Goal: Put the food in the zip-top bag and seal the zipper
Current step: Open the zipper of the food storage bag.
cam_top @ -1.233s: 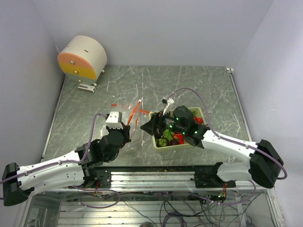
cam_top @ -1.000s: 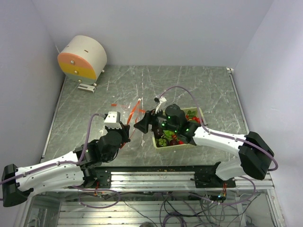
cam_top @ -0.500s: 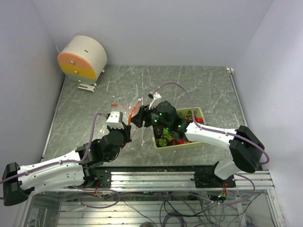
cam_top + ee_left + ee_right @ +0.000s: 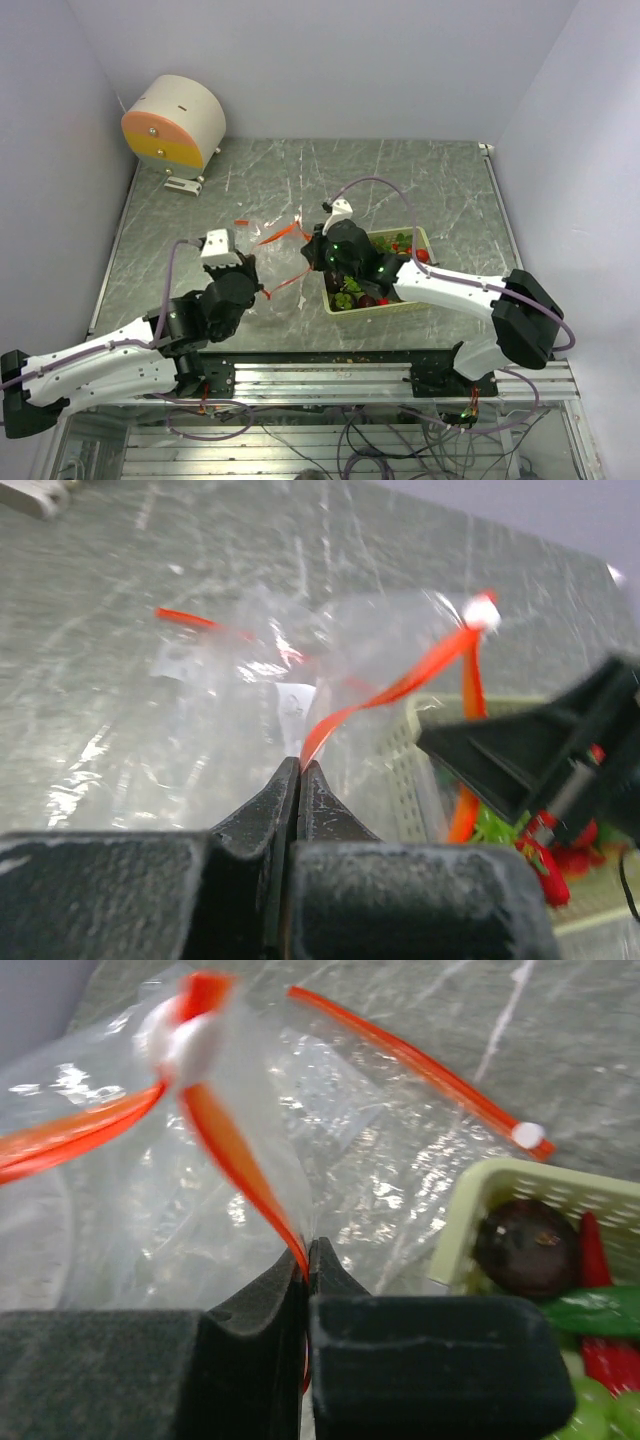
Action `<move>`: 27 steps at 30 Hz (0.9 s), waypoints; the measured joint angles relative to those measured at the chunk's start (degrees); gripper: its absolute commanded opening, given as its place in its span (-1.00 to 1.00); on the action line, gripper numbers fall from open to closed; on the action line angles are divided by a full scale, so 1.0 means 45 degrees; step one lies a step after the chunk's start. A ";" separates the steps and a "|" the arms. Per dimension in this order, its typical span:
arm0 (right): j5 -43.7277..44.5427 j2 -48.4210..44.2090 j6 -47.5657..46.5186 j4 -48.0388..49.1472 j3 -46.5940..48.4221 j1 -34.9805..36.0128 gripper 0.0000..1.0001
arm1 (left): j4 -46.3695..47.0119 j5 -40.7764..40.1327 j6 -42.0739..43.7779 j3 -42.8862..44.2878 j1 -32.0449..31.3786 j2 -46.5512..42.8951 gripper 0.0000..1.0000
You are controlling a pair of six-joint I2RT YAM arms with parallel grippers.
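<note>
The clear zip-top bag [image 4: 277,262] lies on the table left of the pale green basket [image 4: 424,238]. Its mouth is held apart between my two grippers. My left gripper [image 4: 263,292] is shut on one orange-red zipper strip [image 4: 400,685], which runs taut away from its tips [image 4: 300,766]. My right gripper [image 4: 306,1250] is shut on another part of the zipper [image 4: 225,1145], close to the white slider [image 4: 190,1035]. The food [image 4: 368,285] sits in the basket: a dark purple piece [image 4: 530,1245], a red chili [image 4: 598,1260] and green grapes [image 4: 600,1410].
A round cream and orange device [image 4: 175,125] stands at the back left corner. Grey walls close in the table on three sides. A metal rail [image 4: 330,365] carrying the arm bases runs along the near edge. The basket [image 4: 480,1195] lies just right of the right gripper.
My right gripper shut on the zipper strip. My left arm drew back to the left, pulling the bag's mouth wider.
</note>
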 measured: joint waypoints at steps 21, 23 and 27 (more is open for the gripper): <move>0.2963 -0.0578 -0.0709 -0.1375 0.1151 0.1855 -1.00 | 0.0233 -0.0452 0.0568 0.1273 0.0000 0.2433 0.20; 0.3011 -0.0578 -0.0763 -0.1350 0.1355 0.1855 -1.00 | 0.0277 -0.0248 0.0675 0.1171 0.0000 0.2395 0.13; 0.3041 -0.0583 -0.0826 -0.1443 0.1394 0.1855 -1.00 | 0.0272 0.0087 0.0753 0.0860 0.0000 0.2142 0.07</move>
